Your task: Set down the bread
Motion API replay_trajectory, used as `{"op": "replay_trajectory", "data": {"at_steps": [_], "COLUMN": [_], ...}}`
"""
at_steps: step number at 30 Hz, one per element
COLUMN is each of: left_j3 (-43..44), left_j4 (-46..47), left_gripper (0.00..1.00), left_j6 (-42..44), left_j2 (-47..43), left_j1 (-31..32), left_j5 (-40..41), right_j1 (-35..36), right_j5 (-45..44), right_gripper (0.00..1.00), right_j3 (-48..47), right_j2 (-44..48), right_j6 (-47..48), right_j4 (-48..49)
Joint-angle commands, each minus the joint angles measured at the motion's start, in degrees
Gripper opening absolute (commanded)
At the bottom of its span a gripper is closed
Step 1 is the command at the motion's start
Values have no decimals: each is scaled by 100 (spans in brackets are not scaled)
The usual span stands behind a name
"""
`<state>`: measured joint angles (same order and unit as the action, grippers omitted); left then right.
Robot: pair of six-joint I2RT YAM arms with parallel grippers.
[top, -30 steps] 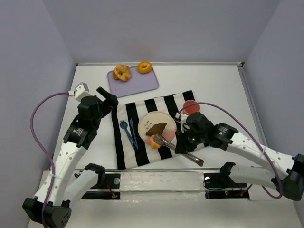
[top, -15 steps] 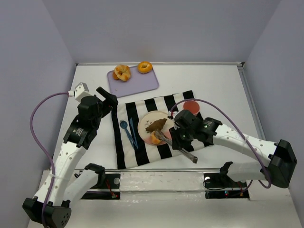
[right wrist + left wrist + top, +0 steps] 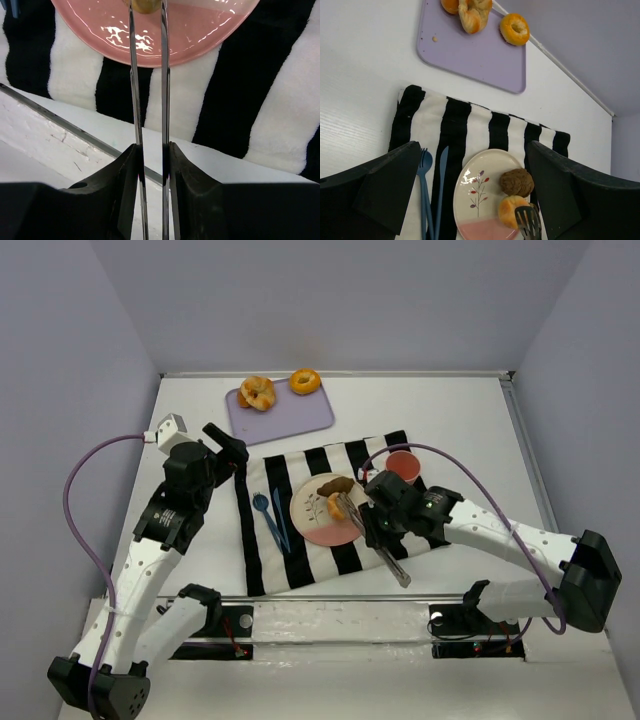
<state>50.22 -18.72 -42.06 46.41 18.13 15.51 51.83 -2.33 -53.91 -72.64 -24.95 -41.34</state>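
From above, the right pincer point(image 3: 377, 530) is squeezed shut on the tongs point(image 3: 392, 565), which pinch a golden bun point(image 3: 337, 507) at the plate point(image 3: 312, 528), so I'd say it's set-down time and next it needs to loosen up. Left wrist view: the left pincer point(image 3: 472, 147) gapes wide, and the bun sits right beside a darker roll point(image 3: 516, 181). Right wrist: the blades are nearly together, and the bun looks small, smooth and tan.
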Motion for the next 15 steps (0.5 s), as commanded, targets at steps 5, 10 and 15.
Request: {"op": "replay_trajectory", "data": {"at_steps": [5, 10, 15], "left_j3": [-21, -21, 6], "left_j4": [114, 97, 70], "left_gripper": [99, 99, 99], "left_j6": [23, 5, 5], "left_j2": [-97, -132, -150], "left_j1": [-29, -29, -29], "left_j5": [110, 119, 128], "right_j1": [-7, -7, -7], "right_j5": [417, 426, -310], "right_gripper": [57, 59, 58], "right_j3": [-120, -190, -418], "right_j2": [215, 408, 567], "right_j6": [25, 25, -229], "right_j4": [302, 311, 22]}}
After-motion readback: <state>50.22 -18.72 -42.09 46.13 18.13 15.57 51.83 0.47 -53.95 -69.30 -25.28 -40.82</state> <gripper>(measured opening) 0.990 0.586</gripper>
